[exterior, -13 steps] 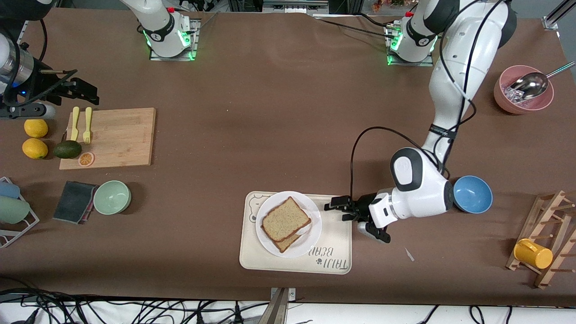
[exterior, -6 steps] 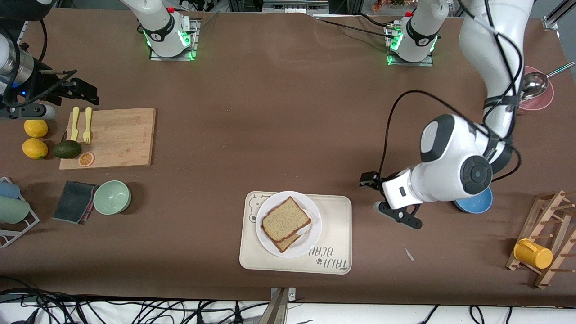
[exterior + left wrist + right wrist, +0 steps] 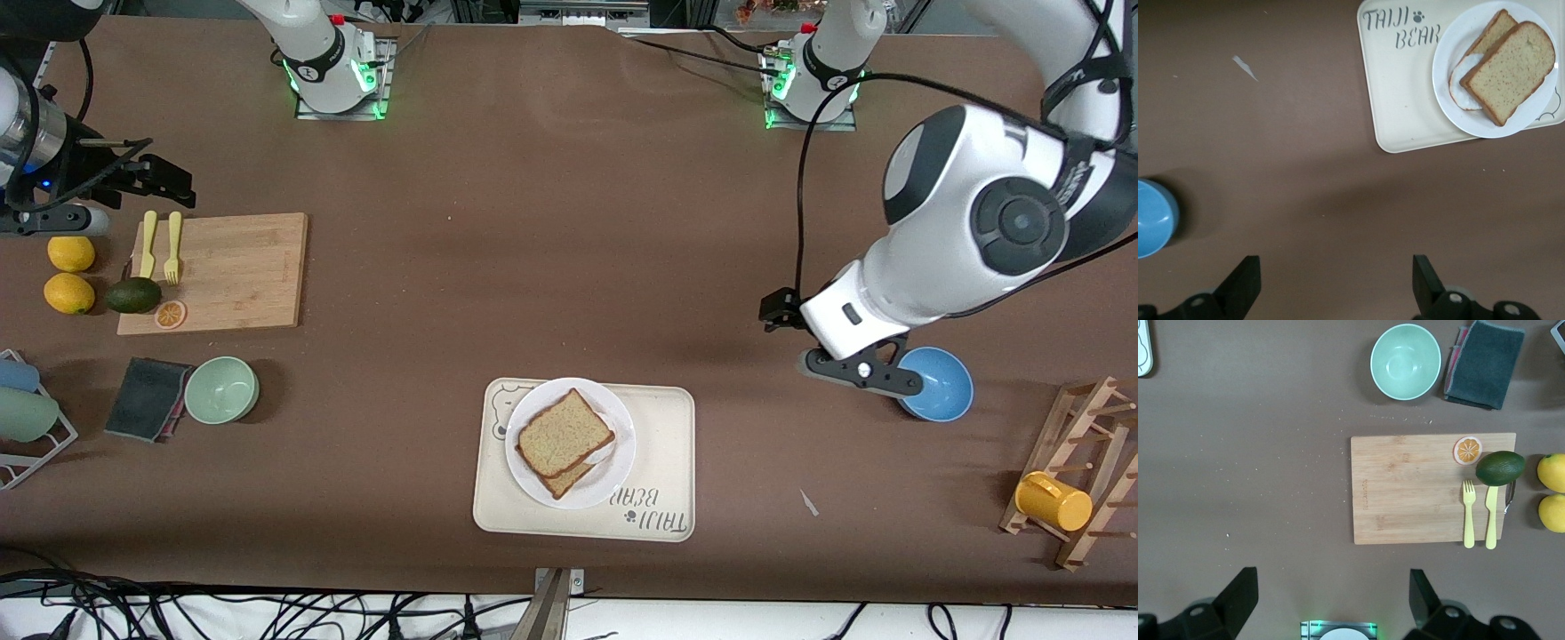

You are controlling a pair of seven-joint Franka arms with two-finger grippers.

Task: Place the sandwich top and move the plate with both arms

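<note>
The tray (image 3: 660,462) lies nearest, bearing the plate (image 3: 613,476). The sandwich top (image 3: 564,433) rests on the plate, over a darker slice (image 3: 566,480). Farther off, the left gripper (image 3: 1331,287) hangs empty over bare table beside the blue bowl (image 3: 933,383), fingers spread. The right gripper (image 3: 1328,603) waits, fingers spread, over the table's right-arm end, above the board (image 3: 218,271).

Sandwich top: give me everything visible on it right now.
The sandwich top is a square-ish slice of pale tan speckled bread with a brown crust. It lies flat, skewed over a darker slice and some egg white, on the white plate, which sits on the cream tray. Nothing grips it: the left claw is open over bare table beside the blue bowl.
</note>
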